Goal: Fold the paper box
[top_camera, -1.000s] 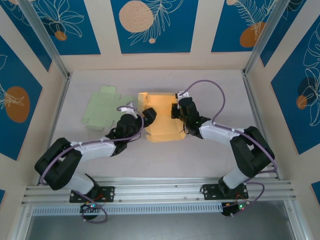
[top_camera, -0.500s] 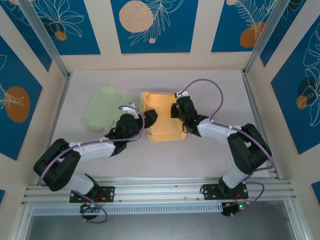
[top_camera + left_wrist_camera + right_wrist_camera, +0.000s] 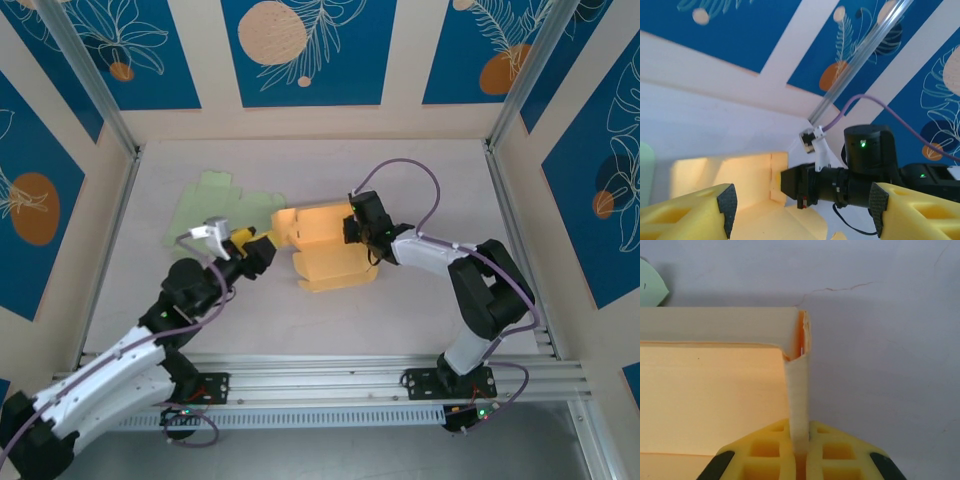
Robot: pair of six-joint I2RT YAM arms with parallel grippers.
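Observation:
The yellow paper box [image 3: 325,250] lies partly folded in the middle of the table, its back wall raised. My right gripper [image 3: 353,228] is at the box's right end, shut on an upright side flap [image 3: 799,400]. In the right wrist view the flap runs straight up from between the closed jaws of that gripper [image 3: 801,442]. My left gripper [image 3: 268,246] hangs open just left of the box, not touching it. From the left wrist view, the left gripper [image 3: 802,210] has wide-apart fingers [image 3: 728,206] that frame the box's inside [image 3: 715,175] and the right arm's black wrist [image 3: 840,185].
A flat pale green paper cutout [image 3: 208,212] lies at the back left of the table, and its corner [image 3: 650,287] appears in the right wrist view. Aluminium posts [image 3: 110,110] and patterned walls enclose the table. A metal rail [image 3: 320,380] runs along the near edge.
My left arm has pulled back from the box's left side toward the near left, gripper still open. The right gripper kept its hold and has come down a little.

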